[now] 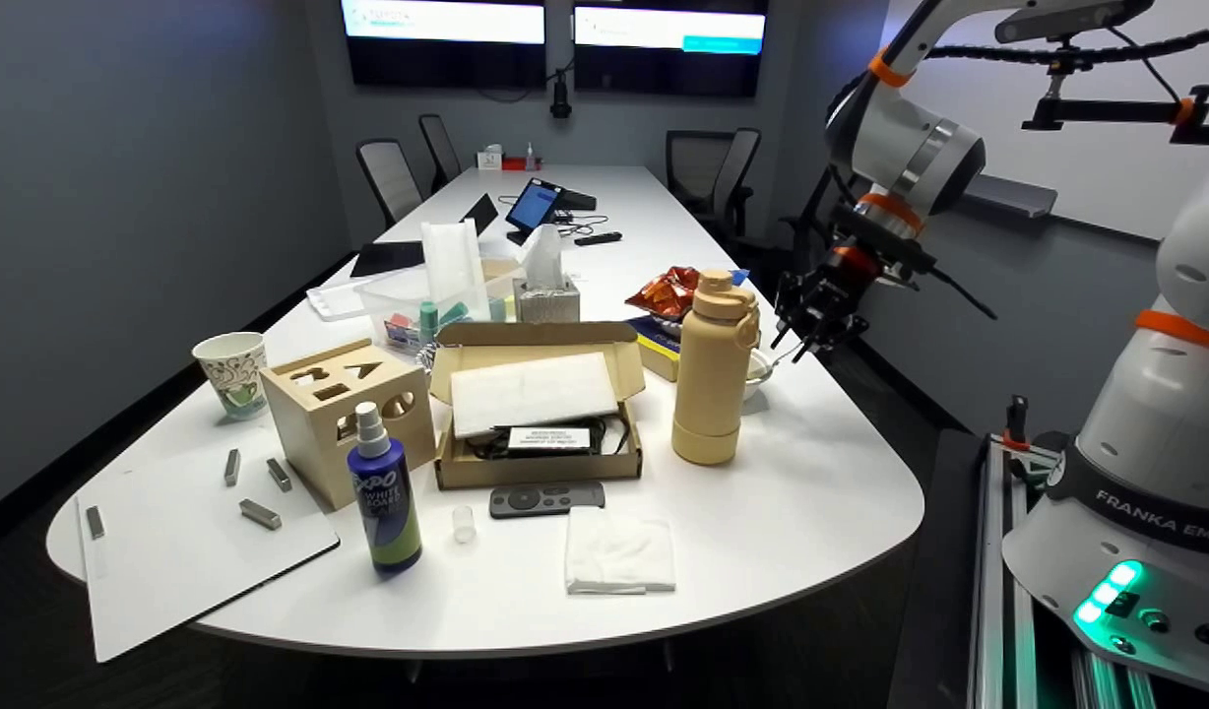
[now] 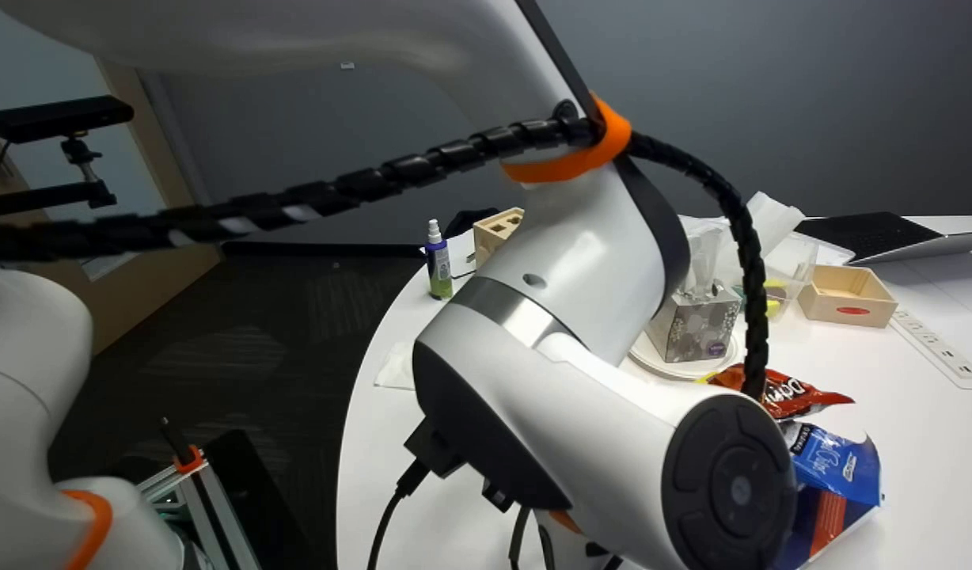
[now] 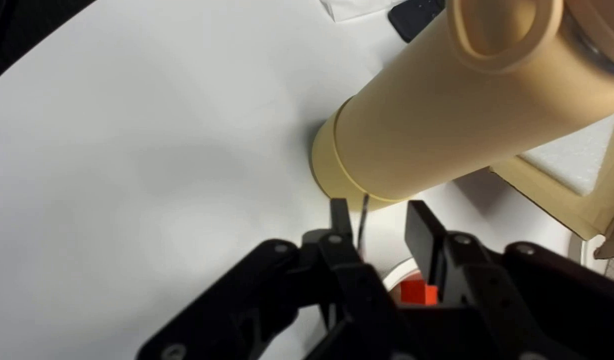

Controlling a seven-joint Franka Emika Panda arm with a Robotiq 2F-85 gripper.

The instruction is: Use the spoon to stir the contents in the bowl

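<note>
The white bowl [image 1: 754,386] stands on the table behind the tan jar [image 1: 713,379] in an exterior view. In the wrist view the bowl's rim [image 3: 400,271] shows between the fingers, with red block-like contents [image 3: 418,292] inside. The spoon [image 1: 785,355] leans out over the bowl's rim toward the gripper. In the wrist view its thin handle [image 3: 363,222] shows nearly edge-on between the fingers, close to the left one. My gripper [image 1: 791,350] is open around the handle, with a gap to the right finger; it also shows in the wrist view [image 3: 374,212]. The spoon's lower end is hidden there.
The tall jar [image 3: 452,110] stands close beyond the fingertips. A yellow-and-blue box [image 1: 656,345] and a red snack bag [image 1: 668,292] lie behind the bowl. An open cardboard box [image 1: 540,473] is beyond the jar. The arm hides the bowl in an exterior view.
</note>
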